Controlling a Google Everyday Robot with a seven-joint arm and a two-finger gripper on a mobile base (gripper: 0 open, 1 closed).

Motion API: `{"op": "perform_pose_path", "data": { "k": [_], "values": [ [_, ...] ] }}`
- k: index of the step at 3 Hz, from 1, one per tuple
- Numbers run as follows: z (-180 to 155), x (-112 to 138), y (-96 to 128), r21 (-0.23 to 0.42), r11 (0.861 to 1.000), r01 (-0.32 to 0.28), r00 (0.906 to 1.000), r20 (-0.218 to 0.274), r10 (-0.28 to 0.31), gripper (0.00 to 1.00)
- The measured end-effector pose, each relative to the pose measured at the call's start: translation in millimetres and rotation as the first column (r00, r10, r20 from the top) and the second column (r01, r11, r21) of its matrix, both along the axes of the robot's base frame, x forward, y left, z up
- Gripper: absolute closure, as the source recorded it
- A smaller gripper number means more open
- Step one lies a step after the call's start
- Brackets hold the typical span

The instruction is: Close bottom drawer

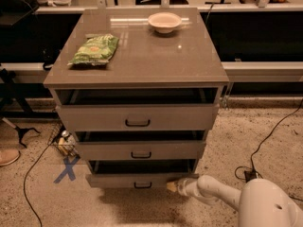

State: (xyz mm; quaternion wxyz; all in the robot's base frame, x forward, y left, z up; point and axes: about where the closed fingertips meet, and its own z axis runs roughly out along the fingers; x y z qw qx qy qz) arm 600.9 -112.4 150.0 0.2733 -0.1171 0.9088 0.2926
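Observation:
The bottom drawer is the lowest of three grey-beige drawers, with a shallow front and a small dark bar handle. It stands pulled out a little, with a dark gap above its front. My gripper is at the end of my white arm, which comes in from the lower right. The gripper's tip is at the right end of the bottom drawer's front, touching or almost touching it.
The middle drawer and top drawer also stand slightly out. On the cabinet top lie a green bag and a white bowl. Cables run over the floor at right; blue tape X at left.

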Motion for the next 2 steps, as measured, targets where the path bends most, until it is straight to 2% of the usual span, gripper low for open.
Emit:
{"op": "perform_pose_path", "data": {
  "k": [1, 2],
  "values": [
    [-0.2, 8.9, 1.2, -0.003, 1.000, 0.000, 0.9998, 0.018, 0.000, 1.00],
    [4.0, 32.5, 12.2, -0.010, 1.000, -0.014, 0.9966, 0.082, 0.015, 1.00]
  ]
}}
